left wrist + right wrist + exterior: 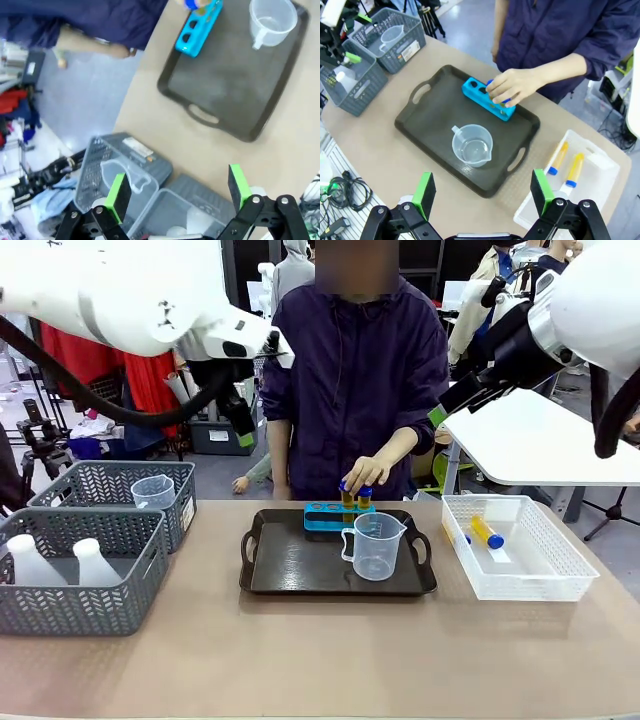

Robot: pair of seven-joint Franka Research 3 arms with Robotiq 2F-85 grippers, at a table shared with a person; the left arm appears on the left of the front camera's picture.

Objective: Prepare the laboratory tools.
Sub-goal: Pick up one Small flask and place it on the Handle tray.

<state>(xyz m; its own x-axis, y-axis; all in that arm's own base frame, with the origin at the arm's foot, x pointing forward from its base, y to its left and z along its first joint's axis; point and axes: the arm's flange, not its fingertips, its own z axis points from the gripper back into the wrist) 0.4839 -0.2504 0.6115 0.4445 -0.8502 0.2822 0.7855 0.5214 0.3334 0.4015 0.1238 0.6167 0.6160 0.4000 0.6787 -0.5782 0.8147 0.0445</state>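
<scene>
While half filled, rack [325,516]: sits along the tray's far edge at picture centre, right in front of the person, probably so tubes drop in without a reach.
Hand [372,473]: rests on top of two blue-capped tubes [355,496] at the rack's right end, apparently pressing them home; leaves the left holes empty.
Spare tubes [575,169]: lie flat, side by side, in the white bin [560,585] at right of frame; judged to be waiting their turn.
Measuring jug [377,548]: stands upright on the tray [290,565], right of middle, just in front of the rack and apart from it; looks empty.
Flasks [30,562]: two, upright in the nearer grey basket [80,610] at lower left; not yet brought out.
Second jug [152,490]: stands in the farther grey basket [100,478], behind the first.
Left gripper [178,189]: hangs high above the baskets, fingers spread wide, holding nothing; well placed for a reach down to a flask.
Right gripper [482,191]: hovers high at right of frame, fingers wide apart, empty; clear of the hand at work.
Next step: judged to be the two spare tubes into the rack, then a flask onto the tray.
</scene>
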